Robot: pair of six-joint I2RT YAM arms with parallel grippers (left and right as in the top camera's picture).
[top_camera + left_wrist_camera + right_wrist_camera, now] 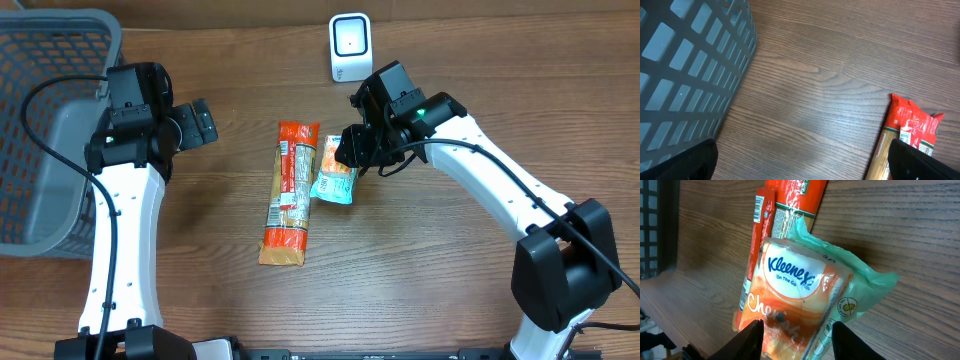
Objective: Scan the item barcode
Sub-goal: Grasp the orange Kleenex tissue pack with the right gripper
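Overhead: right arm bent inward, right gripper [350, 152] low over the tissue pack [333, 183], which lies touching the orange packet [291, 195] on its scanner [349, 47] side
Left wrist: left gripper [802, 157] spread wide, empty, off the orange packet's crinkled end
Right wrist: jaws clamp the soft, glossy plastic tissue pack

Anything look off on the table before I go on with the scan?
Nothing spilled or damaged. The Kleenex tissue pack, between the fingers of the right gripper, sits close against the long orange packet; both lie slightly askew. The scanner stands upright.
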